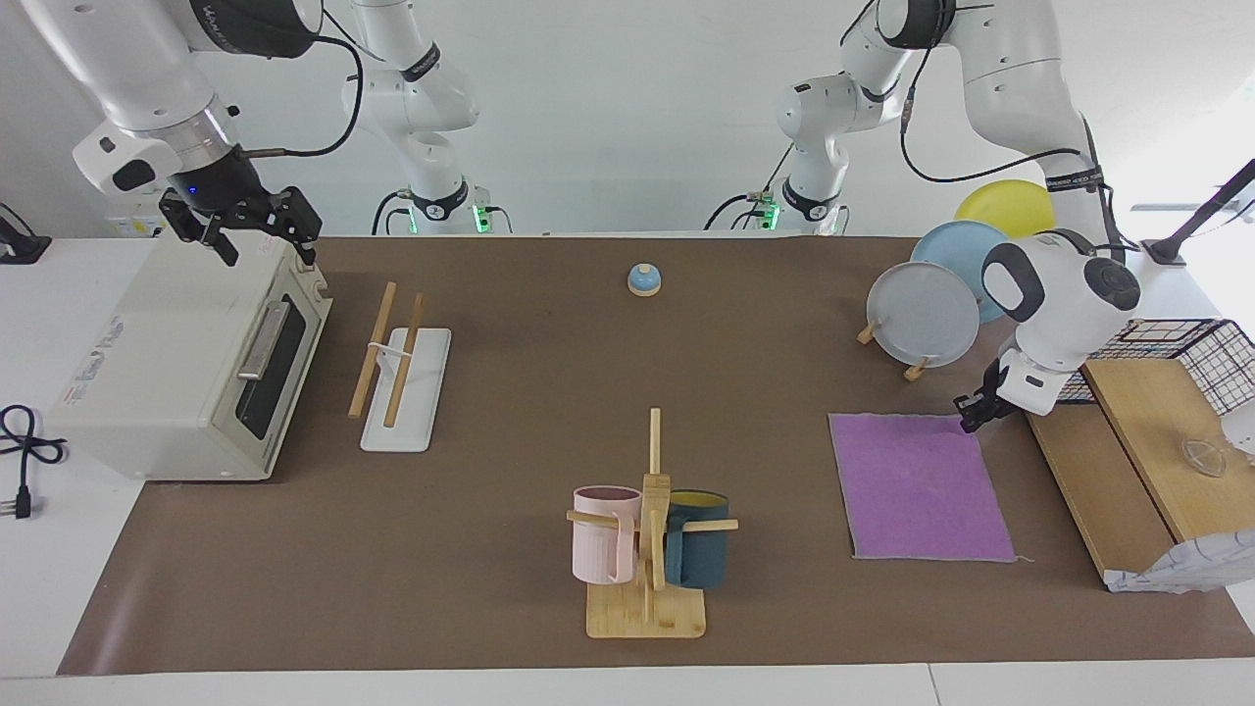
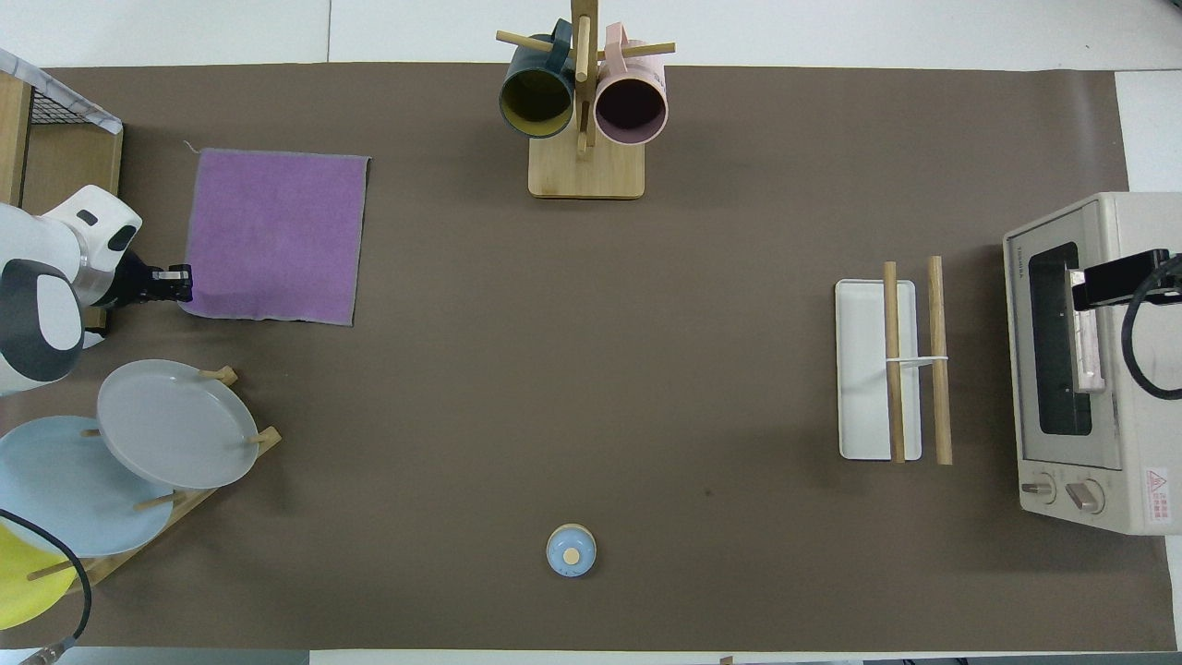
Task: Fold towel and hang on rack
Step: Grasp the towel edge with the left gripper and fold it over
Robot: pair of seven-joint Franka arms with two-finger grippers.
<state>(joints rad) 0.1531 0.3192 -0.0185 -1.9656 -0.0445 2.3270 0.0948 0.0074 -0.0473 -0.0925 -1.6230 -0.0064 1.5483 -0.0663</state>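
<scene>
towel (image 1: 920, 486) flat, purple up | left gripper (image 1: 973, 415) clamped on its corner nearest the plates (image 1: 923, 314) | right gripper (image 1: 257, 227) apart, waiting over the oven (image 1: 186, 361)

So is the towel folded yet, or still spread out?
Spread flat: the towel lies as one purple layer on the mat, with the left gripper shut at its corner.

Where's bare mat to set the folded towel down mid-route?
Widest bare mat: between the flat purple towel, the white-based two-rod wooden rack and the small blue bell, nearer the robots than the wooden mug tree. Crowded: the plate stand by the left pincer.
</scene>
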